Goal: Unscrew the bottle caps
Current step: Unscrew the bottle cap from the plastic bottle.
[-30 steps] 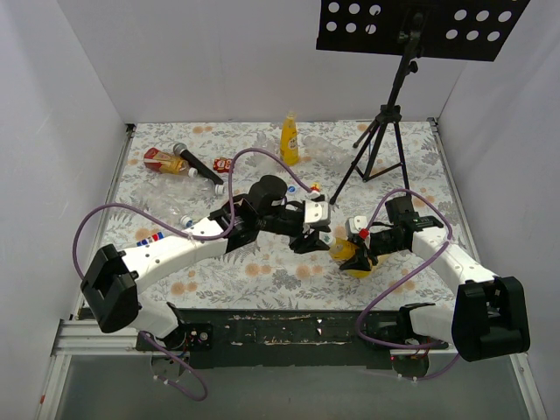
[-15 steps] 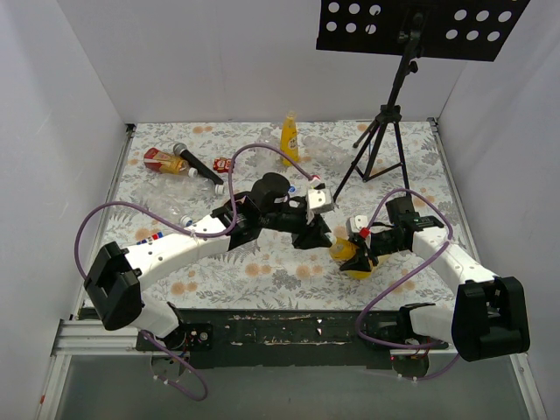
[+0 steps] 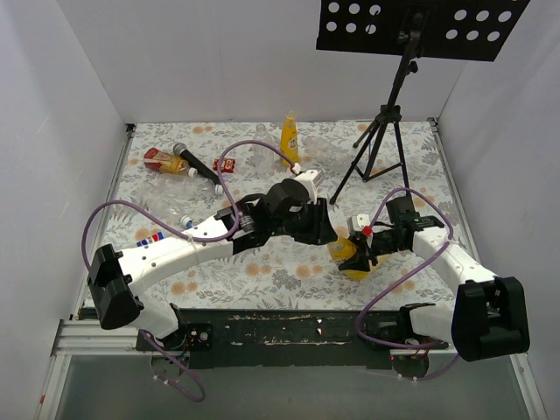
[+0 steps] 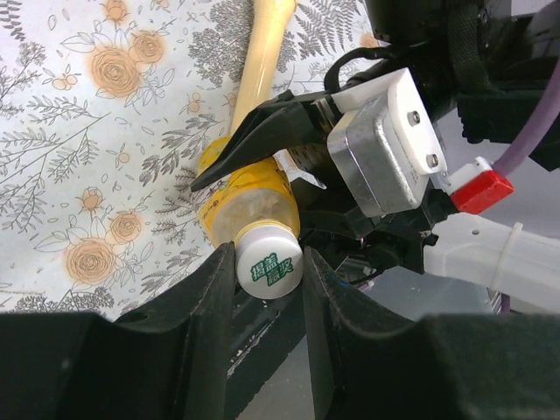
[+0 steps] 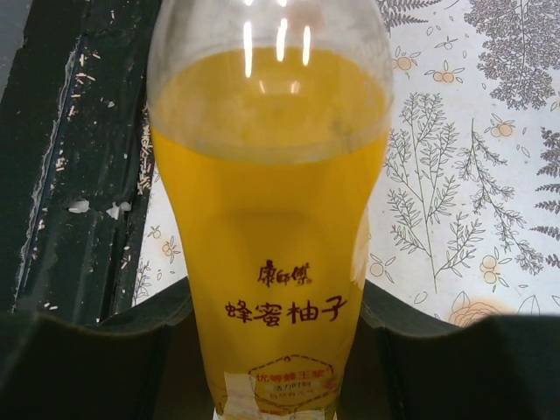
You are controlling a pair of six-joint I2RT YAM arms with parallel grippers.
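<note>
My right gripper (image 3: 360, 249) is shut on an orange-yellow bottle (image 3: 344, 255) and holds it tilted just above the table's front middle. In the right wrist view the bottle (image 5: 271, 219) fills the gap between my fingers (image 5: 276, 324). My left gripper (image 3: 331, 234) meets the bottle's neck end. In the left wrist view its two black fingers close around the white cap (image 4: 269, 271) with green print, which sits on the bottle (image 4: 254, 197); the left gripper's own point (image 4: 267, 256) lies on that cap.
An upright orange-yellow bottle (image 3: 289, 140) stands at the back. A red-labelled bottle (image 3: 164, 161) and a black microphone (image 3: 197, 164) lie at the back left. Clear bottles (image 3: 328, 150) lie near the music stand's tripod (image 3: 376, 153). A tan stick (image 4: 262, 52) lies under the held bottle.
My left wrist has rolled around at the bottle's cap, its white block swinging up toward the back. The right arm and bottle have stayed put.
</note>
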